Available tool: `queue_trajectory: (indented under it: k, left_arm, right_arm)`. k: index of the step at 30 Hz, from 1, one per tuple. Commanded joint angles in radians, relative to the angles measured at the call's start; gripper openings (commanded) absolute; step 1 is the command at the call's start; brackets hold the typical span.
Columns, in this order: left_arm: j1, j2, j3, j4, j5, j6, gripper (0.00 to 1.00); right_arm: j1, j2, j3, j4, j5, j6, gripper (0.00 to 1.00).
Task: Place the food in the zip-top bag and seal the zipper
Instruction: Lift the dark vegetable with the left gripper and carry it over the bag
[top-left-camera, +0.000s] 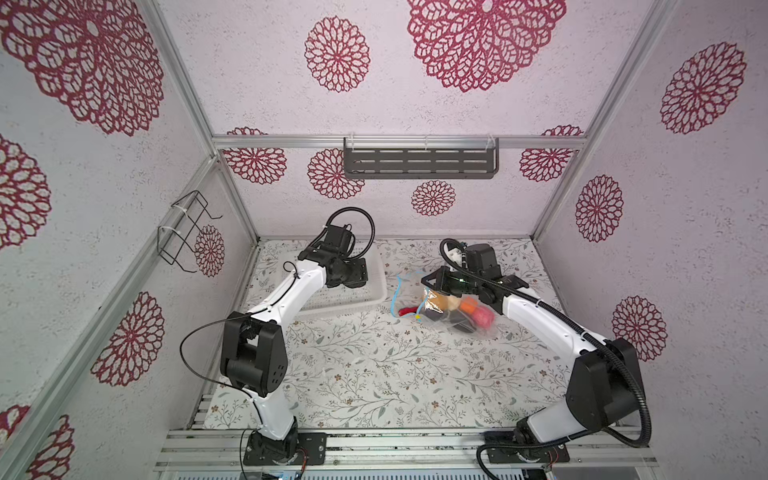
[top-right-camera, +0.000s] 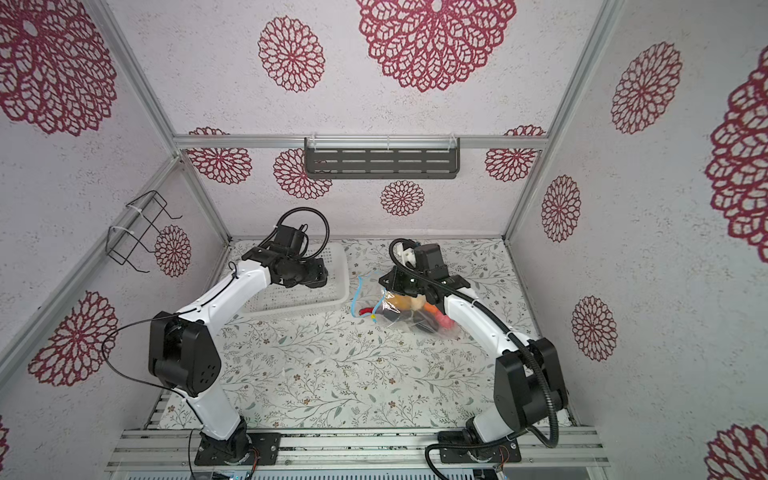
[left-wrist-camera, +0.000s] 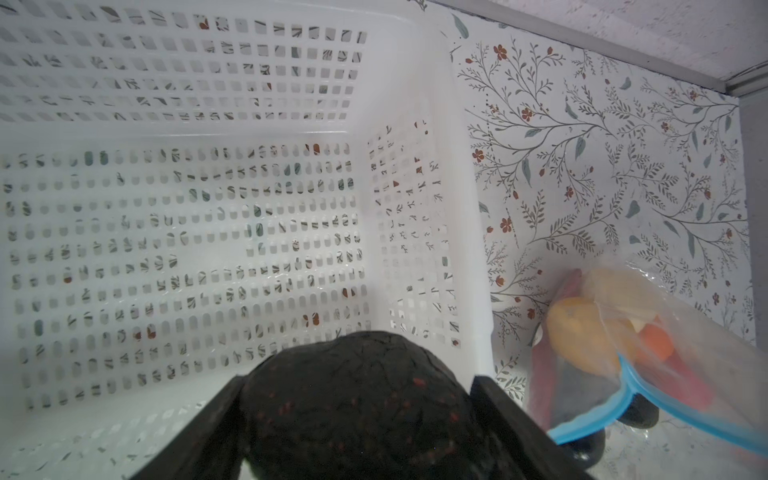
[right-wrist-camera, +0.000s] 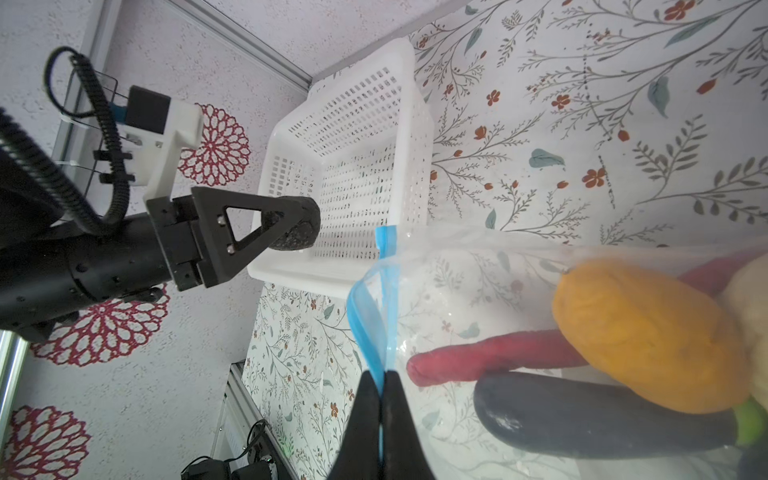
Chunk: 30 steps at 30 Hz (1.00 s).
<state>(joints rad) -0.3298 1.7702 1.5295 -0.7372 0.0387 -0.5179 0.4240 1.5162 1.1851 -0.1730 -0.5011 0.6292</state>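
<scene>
Right wrist: right pincer (right-wrist-camera: 380, 376) clamps zipper (right-wrist-camera: 362, 328) edge.

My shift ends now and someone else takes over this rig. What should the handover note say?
Left hand: closed on a dark speckled lump, held over the white basket.
Right hand: shut on the zipper, pinching the mouth of the zip-top bag. The bag rests on the table beside the basket.
Done: potato, red chilli, aubergine, orange piece and pink-red ball are in the bag.
To do: bag the lump, then seal the zipper, which is open.
</scene>
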Motion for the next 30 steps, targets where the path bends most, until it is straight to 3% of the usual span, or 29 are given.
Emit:
queue_trajectory:
  k: [1,9,20,30]
  left_arm:
    - [-0.013,-0.056,-0.029,0.037,0.006,-0.010,0.67]
    - [-0.064,-0.112,-0.073,0.056,0.037,-0.017,0.66]
    - [-0.164,-0.215,-0.207,0.250,0.116,0.028,0.66]
    - [-0.218,-0.201,-0.255,0.350,0.220,0.048,0.66]
  right_arm:
    - [-0.005,-0.048,-0.001,0.048,-0.004,0.021,0.00]
    - [-0.006,-0.053,-0.005,0.059,-0.008,0.024,0.00]
    - [-0.007,-0.056,-0.016,0.074,-0.013,0.034,0.00]
    - [-0.007,-0.054,-0.013,0.075,-0.022,0.044,0.00]
